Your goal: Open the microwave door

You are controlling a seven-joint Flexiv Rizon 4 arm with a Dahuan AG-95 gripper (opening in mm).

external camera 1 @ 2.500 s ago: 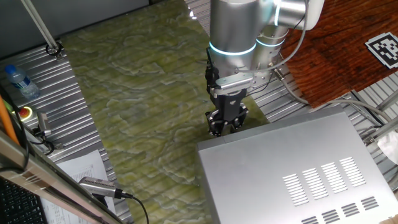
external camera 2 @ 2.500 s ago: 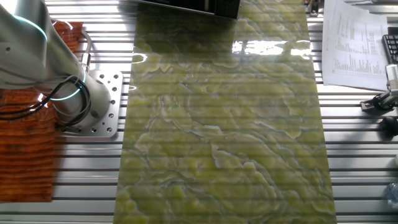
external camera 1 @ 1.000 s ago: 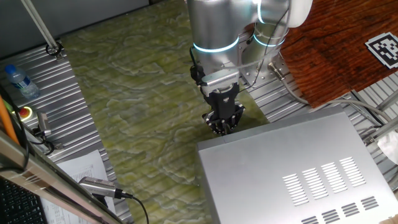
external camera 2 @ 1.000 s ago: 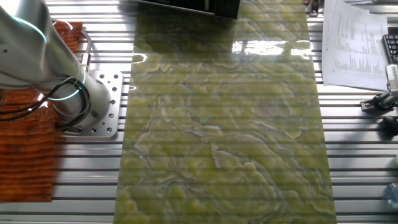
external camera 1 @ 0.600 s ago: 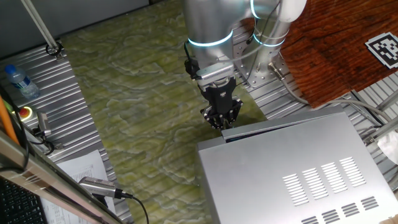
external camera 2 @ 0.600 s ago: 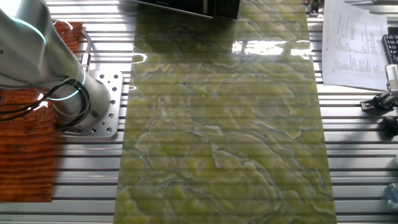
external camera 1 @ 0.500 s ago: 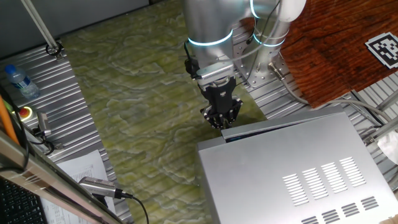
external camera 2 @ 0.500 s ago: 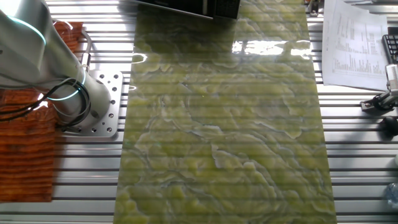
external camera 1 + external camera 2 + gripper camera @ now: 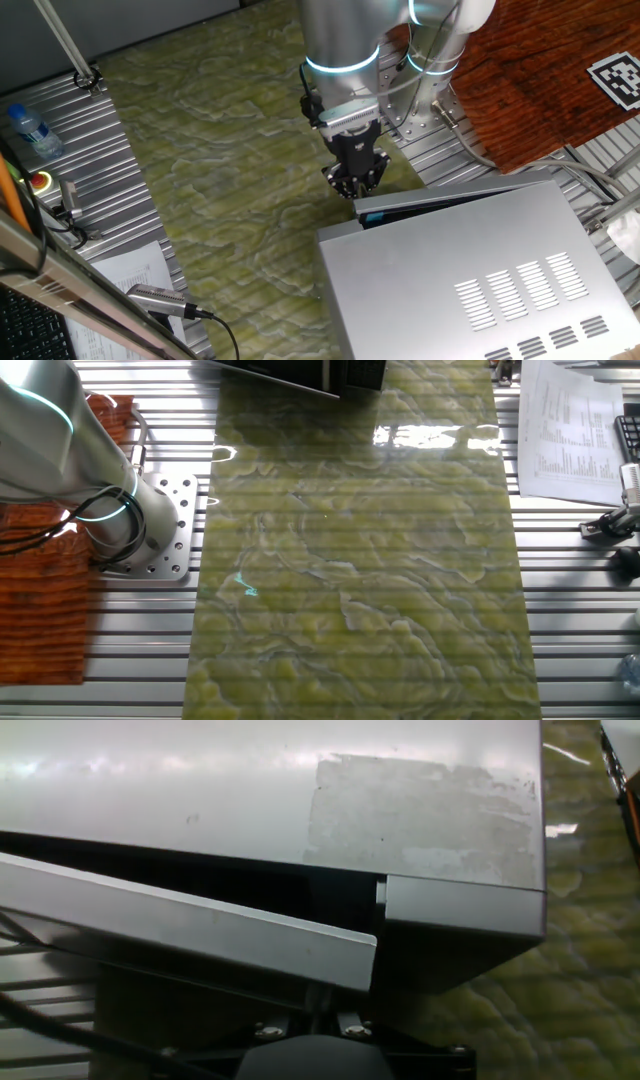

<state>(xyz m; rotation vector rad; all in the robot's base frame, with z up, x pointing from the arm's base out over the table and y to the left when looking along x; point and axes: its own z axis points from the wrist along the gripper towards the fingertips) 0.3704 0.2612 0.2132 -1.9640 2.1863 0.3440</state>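
Note:
The microwave [image 9: 470, 270] is the large silver box with vent slots at the lower right of one fixed view. The microwave door [image 9: 450, 197] stands slightly ajar, a thin silver strip with a dark gap and a small blue mark behind it. My gripper [image 9: 356, 190] points down at the door's free end, fingers close together on it. In the hand view the door [image 9: 200, 925] angles away from the microwave top [image 9: 250, 790], and my gripper [image 9: 322, 1010] is dark and half hidden below it. In the other fixed view the door [image 9: 290, 375] shows at the top edge.
A rust-brown board [image 9: 540, 70] with a black-and-white tag [image 9: 618, 78] lies behind the microwave. A green marbled mat [image 9: 220, 170] covers the table. A water bottle [image 9: 30, 130], a red button [image 9: 42, 181] and papers [image 9: 130, 275] lie at the left. The arm base [image 9: 150, 525] stands beside the mat.
The door has swung from shut to slightly ajar. My gripper has moved away from the box front with the door's free end.

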